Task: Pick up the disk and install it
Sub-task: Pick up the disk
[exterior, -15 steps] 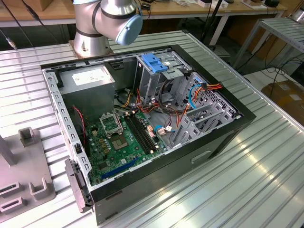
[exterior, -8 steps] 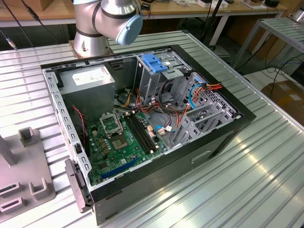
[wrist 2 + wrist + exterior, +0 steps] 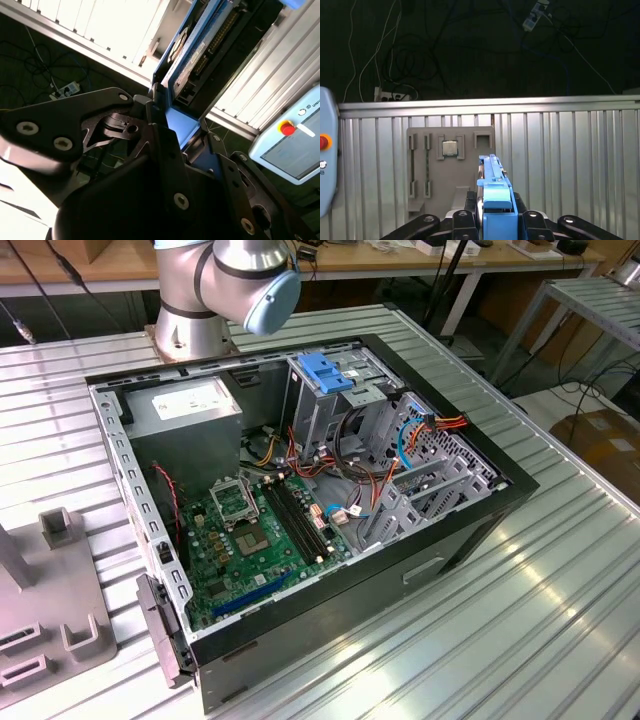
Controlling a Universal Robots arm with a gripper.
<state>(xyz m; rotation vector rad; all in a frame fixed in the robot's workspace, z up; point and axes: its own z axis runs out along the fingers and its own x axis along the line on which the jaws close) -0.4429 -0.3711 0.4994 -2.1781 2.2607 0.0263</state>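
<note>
Black links of the tool (image 3: pixel 175 125) stand closest in both wrist views; it is clenched on the disk (image 3: pixel 192 55), gripping it from both sides at the near end, and most of the disk projects free beyond the grasp, with its blue rail (image 3: pixel 492 177) seen edge-on in the first wrist view. Beyond the disk lies the ribbed metal worktop (image 3: pixel 570 150) with a grey fixture plate (image 3: pixel 432 170); so I judge that the disk hangs in the air, well apart from the computer case (image 3: pixel 470 530). Inside the case, the drive cage (image 3: pixel 325 415) carries a blue latch (image 3: pixel 325 372); red, orange and blue cables (image 3: pixel 365 475) crowd just beside that cage. Risks, as I judge them: the grasp takes only one end, so the long free part could swing or slip at a knock against the case; rails entering the cage tilted may jam; the cables inside the case could be caught or pressed.
</note>
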